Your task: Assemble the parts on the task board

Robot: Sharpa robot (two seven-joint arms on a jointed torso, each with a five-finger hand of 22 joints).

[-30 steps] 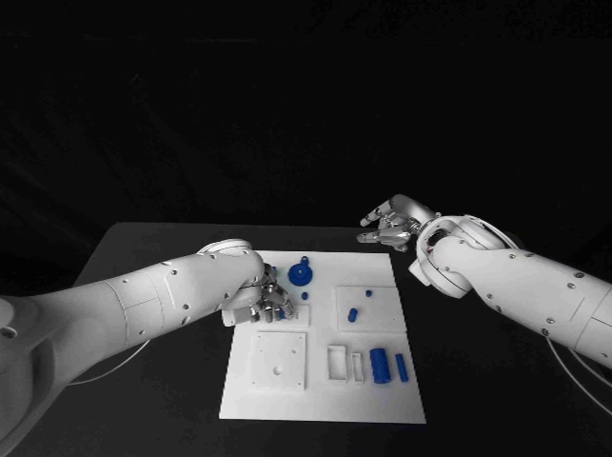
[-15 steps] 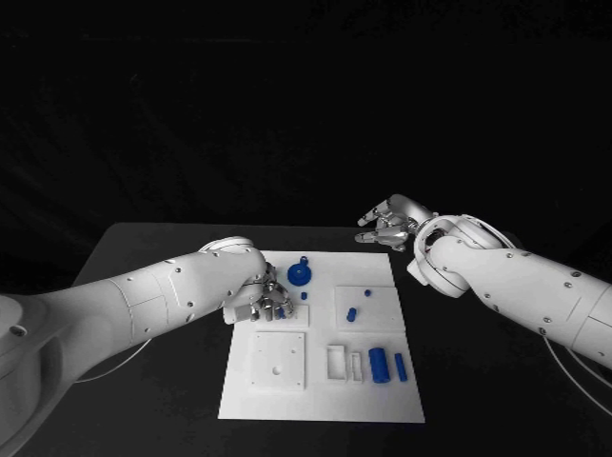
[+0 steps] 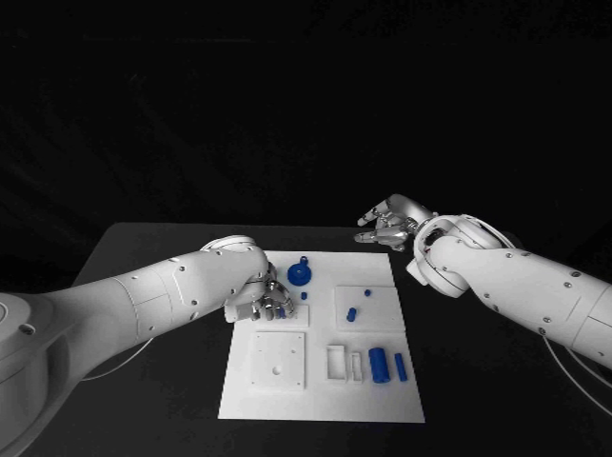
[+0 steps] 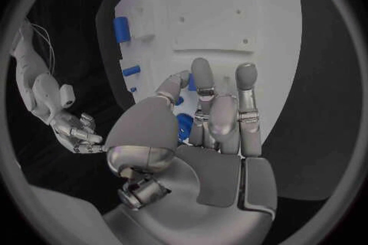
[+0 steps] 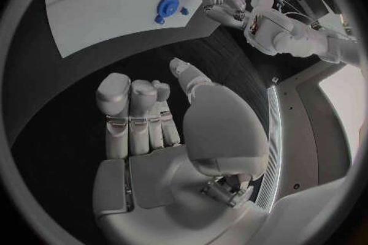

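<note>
Two hands: left hand [image 3: 262, 303] rests low over the task board [image 3: 323, 405], fingers curled beside a small blue part [image 3: 303, 296]; whether it pinches anything, I cannot tell. Right hand [image 3: 389, 224] hovers off the board's far corner above the worktop [image 3: 155, 249], fingers apart, holding nothing.
Parts: small, stiff, likely light and slippery; pinch across the sides.
Change: nothing visibly moved since earlier.

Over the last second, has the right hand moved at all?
No. In the head view the right hand hangs off the far right corner of the task board, same spot relative to that corner.
</note>
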